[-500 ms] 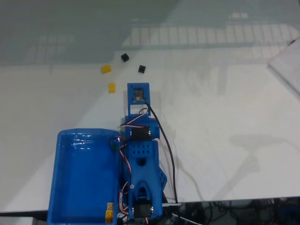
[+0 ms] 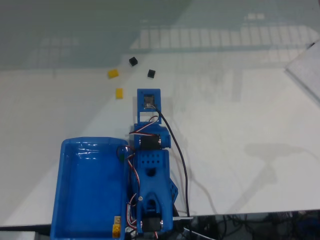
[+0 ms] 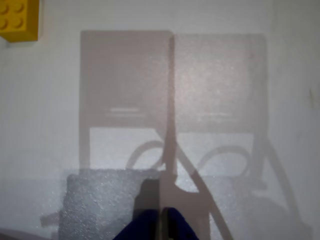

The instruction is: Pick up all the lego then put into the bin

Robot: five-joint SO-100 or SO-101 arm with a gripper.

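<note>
Four lego bricks lie loose on the white desk beyond the arm: yellow brick nearest, second yellow brick, and two black bricks farther out; a yellow one is already in the bin. The tool shows fingertips pressed together, holding nothing. Risk: a closed descent could knock the small brick away. The wrist view crops its yellow brick at the corner (the fingers are largely cut off).
</note>
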